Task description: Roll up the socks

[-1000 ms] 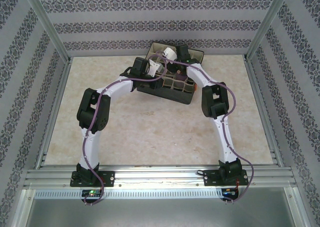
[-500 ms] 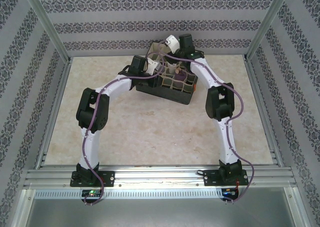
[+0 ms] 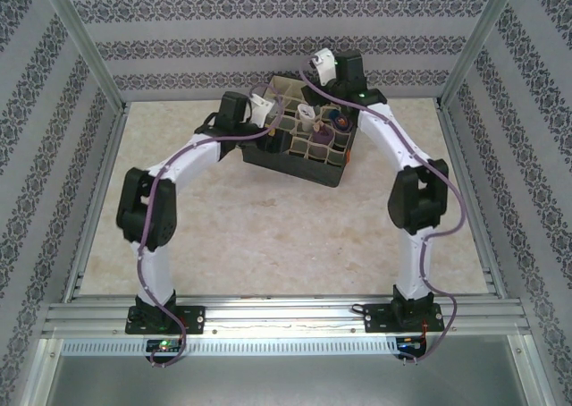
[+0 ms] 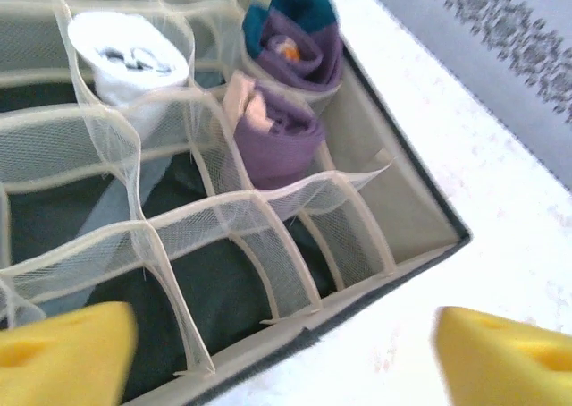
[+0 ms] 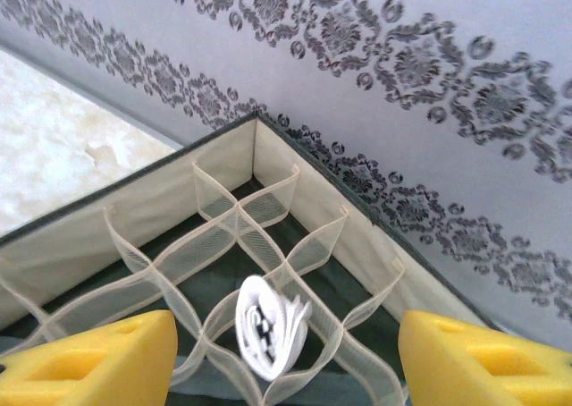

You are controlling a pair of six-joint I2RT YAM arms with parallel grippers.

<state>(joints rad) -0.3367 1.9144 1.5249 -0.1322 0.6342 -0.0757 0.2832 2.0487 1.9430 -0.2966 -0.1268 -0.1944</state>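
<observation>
Socks (image 4: 295, 44) sit rolled in the divided box (image 4: 413, 236) at the far side of the table (image 3: 223, 218): one white roll (image 4: 130, 57) and two purple rolls (image 4: 277, 142) in neighbouring cells. I see my left gripper (image 4: 286, 352) over the box's left side, jaws spread and empty. My right gripper (image 5: 286, 352) hangs above the far side, also released.

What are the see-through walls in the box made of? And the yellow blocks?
The dividers look like thin, pale mesh fabric: you can see through the weave. The yellow pads are probably moulded plastic or rubber: smooth, with a slight shine and rounded edges.
</observation>
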